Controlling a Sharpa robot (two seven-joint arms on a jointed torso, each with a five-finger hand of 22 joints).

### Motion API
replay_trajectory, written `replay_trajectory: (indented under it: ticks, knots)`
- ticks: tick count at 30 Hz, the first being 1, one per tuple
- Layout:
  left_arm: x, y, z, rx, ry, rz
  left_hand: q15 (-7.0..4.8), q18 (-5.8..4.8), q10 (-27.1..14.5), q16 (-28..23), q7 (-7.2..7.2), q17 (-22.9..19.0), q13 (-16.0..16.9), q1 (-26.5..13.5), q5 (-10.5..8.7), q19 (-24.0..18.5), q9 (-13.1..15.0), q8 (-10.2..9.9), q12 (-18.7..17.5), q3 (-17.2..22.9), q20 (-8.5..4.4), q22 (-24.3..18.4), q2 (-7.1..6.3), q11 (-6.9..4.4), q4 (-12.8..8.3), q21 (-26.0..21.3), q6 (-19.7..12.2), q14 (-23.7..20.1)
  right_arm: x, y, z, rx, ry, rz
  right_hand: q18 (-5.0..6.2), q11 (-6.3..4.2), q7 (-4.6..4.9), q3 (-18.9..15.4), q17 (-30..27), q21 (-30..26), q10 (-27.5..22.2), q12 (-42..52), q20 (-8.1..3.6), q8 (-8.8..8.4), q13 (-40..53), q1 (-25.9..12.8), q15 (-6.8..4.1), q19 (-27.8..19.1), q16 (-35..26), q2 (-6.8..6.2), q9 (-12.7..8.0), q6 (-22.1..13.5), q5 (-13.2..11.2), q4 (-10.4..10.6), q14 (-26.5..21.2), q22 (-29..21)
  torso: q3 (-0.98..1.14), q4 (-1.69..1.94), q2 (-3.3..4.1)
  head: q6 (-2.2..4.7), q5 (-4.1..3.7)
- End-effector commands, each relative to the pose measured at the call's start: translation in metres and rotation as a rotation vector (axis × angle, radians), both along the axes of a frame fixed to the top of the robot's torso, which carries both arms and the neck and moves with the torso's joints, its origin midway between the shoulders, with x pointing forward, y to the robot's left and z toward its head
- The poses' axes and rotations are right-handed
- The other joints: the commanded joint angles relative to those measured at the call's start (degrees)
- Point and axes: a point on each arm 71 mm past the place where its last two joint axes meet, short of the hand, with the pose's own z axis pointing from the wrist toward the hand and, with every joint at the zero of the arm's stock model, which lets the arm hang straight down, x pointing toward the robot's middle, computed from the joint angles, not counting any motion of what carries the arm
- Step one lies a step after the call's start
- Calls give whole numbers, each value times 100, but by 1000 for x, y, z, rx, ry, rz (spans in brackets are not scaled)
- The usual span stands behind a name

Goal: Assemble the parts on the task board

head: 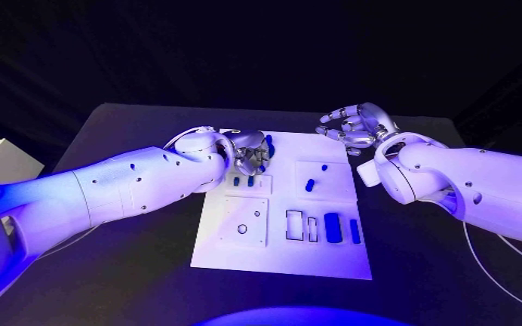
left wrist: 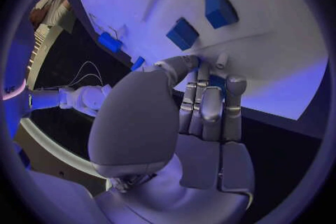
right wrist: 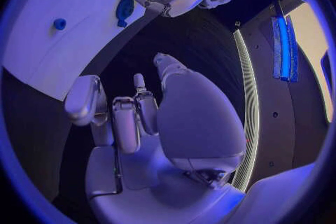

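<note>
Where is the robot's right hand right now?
In the head view, the right hand hangs over the black table just past the task board's far right corner, holding nothing, across from the left hand.

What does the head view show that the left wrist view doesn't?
Head view alone: the right hand, held beyond the board's far right corner and holding nothing, and the slots and blue parts along the board's near side. Left wrist view alone: the left hand's fingers up close against a blue part. Both: the left hand and the white board.
</note>
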Motion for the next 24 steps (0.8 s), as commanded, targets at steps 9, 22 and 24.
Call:
replay_trajectory:
  ticks: [9,22,24]
  knots:
    - [-3,19,12,-101,3,41,25,-62,59,29,18,22,-3,-120,10,51,77,-52,-96,5,-7,42,10,10,-47,47,41,71,0,1,0,-6,-9,16,106,-11,-13,1,737,-3,-17,-7,-10,27,535,-32,-36,-21,-24,8,9,-25,39,-13,410,9,4,20,-22,13,-20]
    - [-10,52,21,-123,64,93,26,-65,128,36,4,12,-3,-301,7,42,110,-84,-222,-46,4,50,-36,4,-30,37,79,90,0,-1,0,-11,-9,15,106,-11,-13,1,737,-3,-17,-7,-10,27,535,-32,-36,-21,-24,8,9,-25,39,-13,410,9,2,53,-32,14,-1]
    - [-10,56,21,-120,68,102,26,-67,130,37,3,11,-3,-304,7,49,111,-84,-225,-47,4,56,-36,3,-30,41,80,90,0,-1,0,-12,-8,15,106,-11,-13,1,737,-3,-17,-7,-10,27,535,-32,-36,-21,-24,8,9,-25,39,-13,410,9,2,51,-32,16,0]
